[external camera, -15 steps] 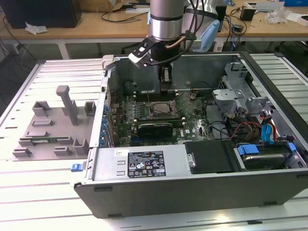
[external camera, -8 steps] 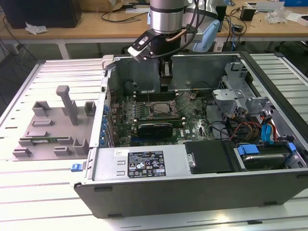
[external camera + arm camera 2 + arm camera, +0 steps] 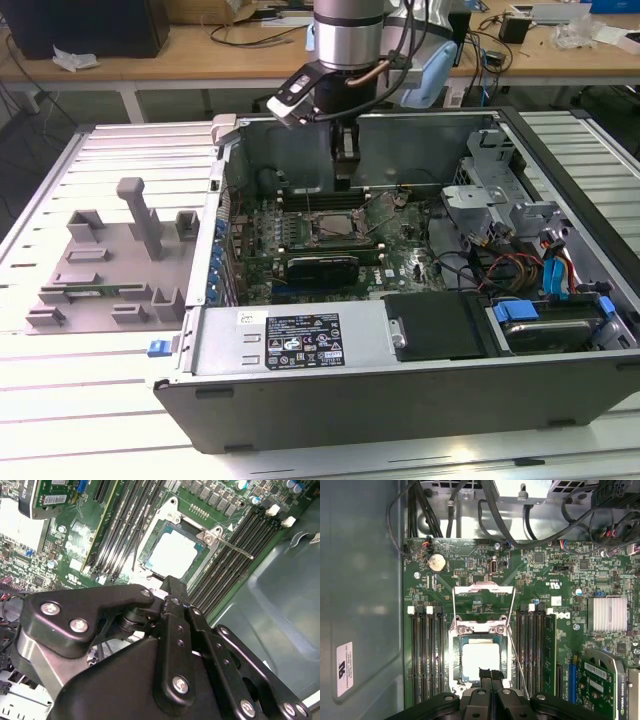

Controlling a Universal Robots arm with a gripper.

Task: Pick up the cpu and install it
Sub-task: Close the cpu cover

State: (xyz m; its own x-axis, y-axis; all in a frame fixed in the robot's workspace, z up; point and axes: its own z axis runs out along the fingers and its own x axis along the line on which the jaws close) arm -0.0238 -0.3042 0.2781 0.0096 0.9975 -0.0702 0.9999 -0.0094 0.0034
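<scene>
We judge the seating step to be in hand: the cpu (image 3: 480, 662) lies flat in the black socket (image 3: 455, 680) on the motherboard (image 3: 470, 565), directly beneath the tips of the pincer (image 3: 489, 674). The pincer is drawn narrow, its two tips together with nothing between them. In the exterior view the pincer (image 3: 343, 165) hangs inside the computer case (image 3: 420, 130), clear above the board, with the grey tray (image 3: 110, 270) well away from it on the worktop (image 3: 100, 400). In both wrist views the silvery plate looks square to the socket walls, though whether every edge has dropped fully home is too fine for us to tell. To do this step well, we would keep any motion of the pincer straight up or straight down, with no sideways drift, since a nudge on the cpu (image 3: 172, 555) could skew it on the contacts. The load frame (image 3: 483, 602) stands open just beyond the cpu from the pincer, and the thin lever (image 3: 517, 665) runs close beside the tips, with memory slots (image 3: 427, 650) flanking both sides. We would give all three a clear berth.
</scene>
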